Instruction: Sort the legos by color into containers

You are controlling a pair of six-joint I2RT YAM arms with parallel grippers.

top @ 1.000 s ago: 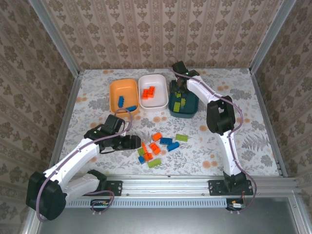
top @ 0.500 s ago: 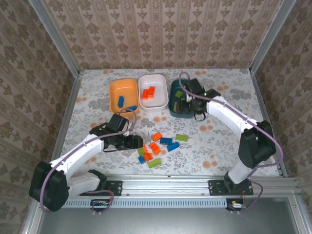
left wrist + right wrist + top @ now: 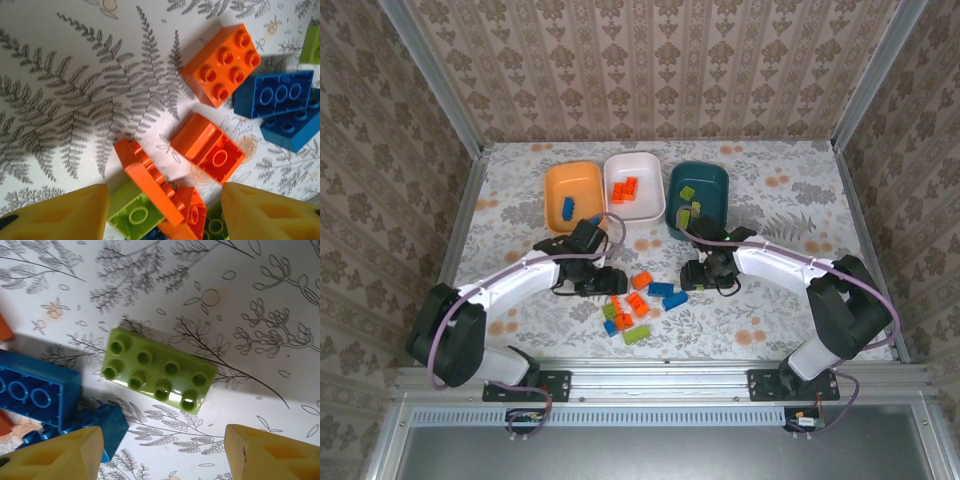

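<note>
Top external: orange tub (image 3: 576, 178) holds blue bricks (image 3: 568, 207), white tub (image 3: 646, 206) orange, teal tub (image 3: 713, 188) green; fingers (image 3: 55, 212) all apart.

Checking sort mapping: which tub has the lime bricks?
The dark teal tub, rightmost of three, holds lime bricks. The orange tub holds blue bricks; the white tub, orange bricks.

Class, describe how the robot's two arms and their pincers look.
The left arm and right arm have white shells and black joints, with a lilac cable running along each. The pincer fingers are yellow, blunt wedges.
</note>
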